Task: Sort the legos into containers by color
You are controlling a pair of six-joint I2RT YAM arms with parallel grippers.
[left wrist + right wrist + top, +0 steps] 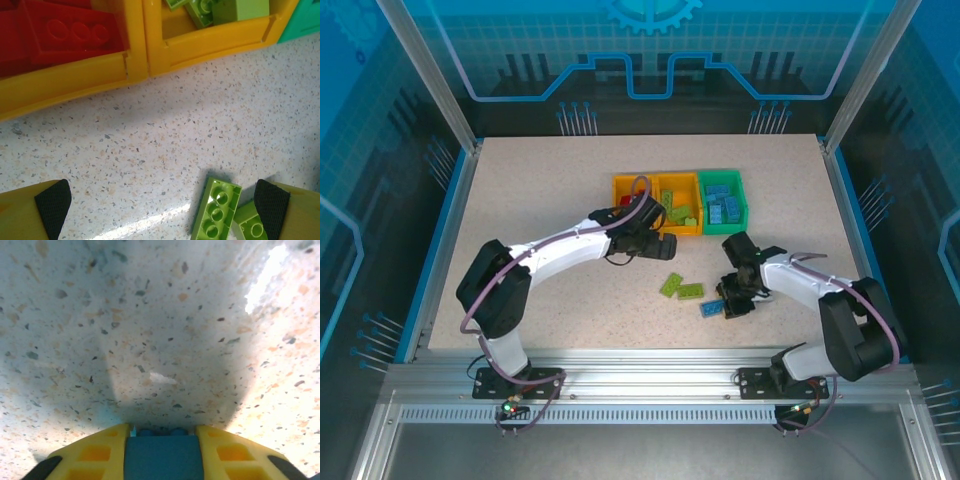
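The right gripper (161, 439) clamps a blue brick (161, 459); the left gripper (162, 205) gapes, empty.
Most of the brick sticks out to the left of the yellow fingers (230, 455), its studded top showing, well in front and right of the joined yellow bins (655, 181). The left arm (560, 255) hides part of those bins; its gripper hangs just before them, a lime brick (217, 212) by one pad.

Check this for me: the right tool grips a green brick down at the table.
Not quite. The brick in the right tool is blue, not green. The right wrist view shows it clamped between the yellow fingers, down at the table.
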